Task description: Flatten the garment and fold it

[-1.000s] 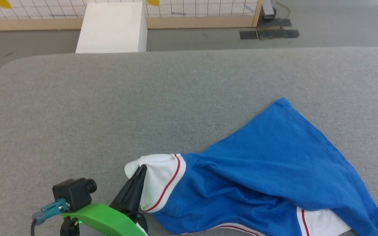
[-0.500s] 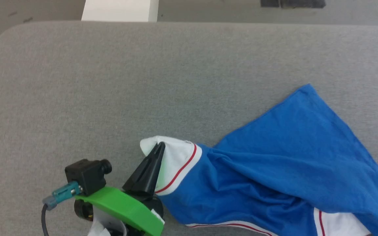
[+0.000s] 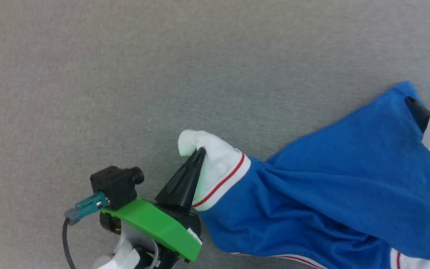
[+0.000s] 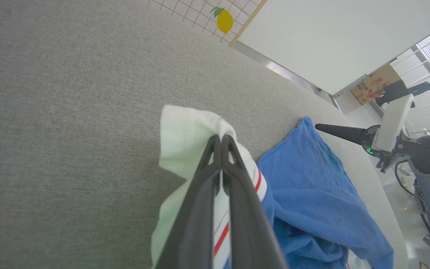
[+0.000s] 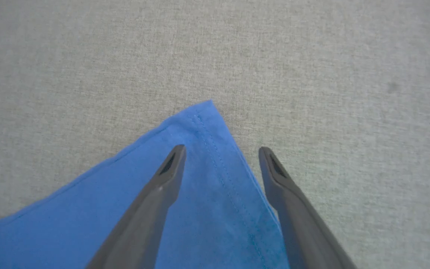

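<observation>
Operator: What has changed in the last second?

Technician: Two things. The head camera has tilted down, so the whole picture has shifted; do not read that as a move of the garment (image 3: pixel 330 175). And the right end effector (image 5: pixel 221 149) has arrived at the far hem corner (image 5: pixel 207 108) of the blue body, where a second ago it was not.

Operator: State of each end effector?

Technician: The left end effector (image 3: pixel 200 152) remains pressed together on the white sleeve (image 3: pixel 222 164), lifting it into a small peak off the bench (image 3: pixel 125 74). The right one stands with its fingers wide apart, one over the blue cloth and one past the stitched edge. Whether they touch the cloth cannot be told.

Operator: Where does the garment lie?

Technician: On the grey bench, toward the robot's right, creased and bunched between the sleeve and the corner.

Operator: Meaning for the task?

Technician: Judged from this, flattening is at an early stage. One hold is secured; the second is lined up but not yet taken. Closing on the corner would allow the cloth to be drawn taut.
</observation>
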Robot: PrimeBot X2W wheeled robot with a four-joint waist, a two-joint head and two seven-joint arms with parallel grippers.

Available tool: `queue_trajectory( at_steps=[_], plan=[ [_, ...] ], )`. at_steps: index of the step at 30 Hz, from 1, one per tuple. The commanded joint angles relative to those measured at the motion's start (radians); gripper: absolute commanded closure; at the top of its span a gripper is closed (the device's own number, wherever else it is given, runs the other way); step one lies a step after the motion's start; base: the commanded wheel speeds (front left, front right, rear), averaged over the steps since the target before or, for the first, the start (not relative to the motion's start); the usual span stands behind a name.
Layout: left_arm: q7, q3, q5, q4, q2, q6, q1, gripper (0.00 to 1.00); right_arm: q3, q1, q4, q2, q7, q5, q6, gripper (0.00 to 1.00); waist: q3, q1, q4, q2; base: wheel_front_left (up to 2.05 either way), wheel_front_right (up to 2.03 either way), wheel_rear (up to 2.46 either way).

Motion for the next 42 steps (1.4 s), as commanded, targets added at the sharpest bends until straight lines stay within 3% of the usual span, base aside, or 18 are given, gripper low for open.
queue_trajectory(
  at_steps=[1, 8, 9, 10, 11, 12, 20, 31, 42],
  plan=[
    [-0.007, -0.002, 0.005, 0.003, -0.004, -0.01, -0.025, 1.0, 0.009, -0.021, 0.018, -0.012, -0.007, -0.009, -0.001, 0.0, 0.043, 0.0, 0.042, 0.0, 0.0, 0.0, 0.0],
    [-0.012, -0.01, 0.003, 0.018, -0.009, -0.016, -0.039, 1.0, 0.043, -0.043, 0.079, -0.034, 0.011, -0.004, -0.001, 0.0, 0.064, 0.0, 0.057, 0.0, 0.0, 0.0, 0.0],
    [-0.013, -0.01, 0.002, 0.02, -0.01, -0.016, -0.04, 1.0, 0.048, -0.044, 0.084, -0.039, 0.018, -0.002, -0.001, 0.51, 0.066, 0.0, 0.058, 0.0, 0.0, 0.0, 0.0],
    [-0.013, -0.01, 0.001, 0.021, -0.01, -0.016, -0.041, 1.0, 0.053, -0.045, 0.086, -0.042, 0.023, 0.001, -0.001, 0.6, 0.067, 0.0, 0.058, 0.0, 0.0, 0.0, 0.0],
    [-0.013, -0.009, 0.0, 0.024, -0.01, -0.017, -0.042, 1.0, 0.053, -0.047, 0.087, -0.045, 0.024, 0.004, -0.001, 0.97, 0.067, 0.0, 0.058, 0.0, 0.0, 0.0, 0.0],
    [-0.014, -0.009, -0.001, 0.025, -0.01, -0.017, -0.043, 1.0, 0.052, -0.047, 0.087, -0.048, 0.024, 0.005, -0.001, 1.0, 0.067, 0.0, 0.058, 0.0, 0.0, 0.0, 0.0],
    [-0.024, 0.015, -0.024, 0.043, -0.011, -0.011, -0.036, 1.0, 0.036, -0.04, 0.081, -0.048, -0.027, 0.019, -0.001, 1.0, 0.02, 0.0, 0.04, 0.0, 0.0, 0.0, 0.0],
    [-0.063, 0.083, -0.018, 0.123, 0.005, 0.003, -0.081, 1.0, -0.035, 0.022, 0.068, 0.055, -0.266, 0.049, -0.001, 1.0, -0.142, 0.0, -0.018, 0.0, 0.0, 0.0, 0.0],
    [-0.045, 0.108, 0.027, 0.193, 0.039, 0.004, -0.232, 1.0, -0.018, 0.039, -0.056, 0.108, -0.353, 0.095, -0.001, 1.0, -0.331, 0.0, -0.078, 0.0, 0.0, 0.0, 0.0]
  ],
)
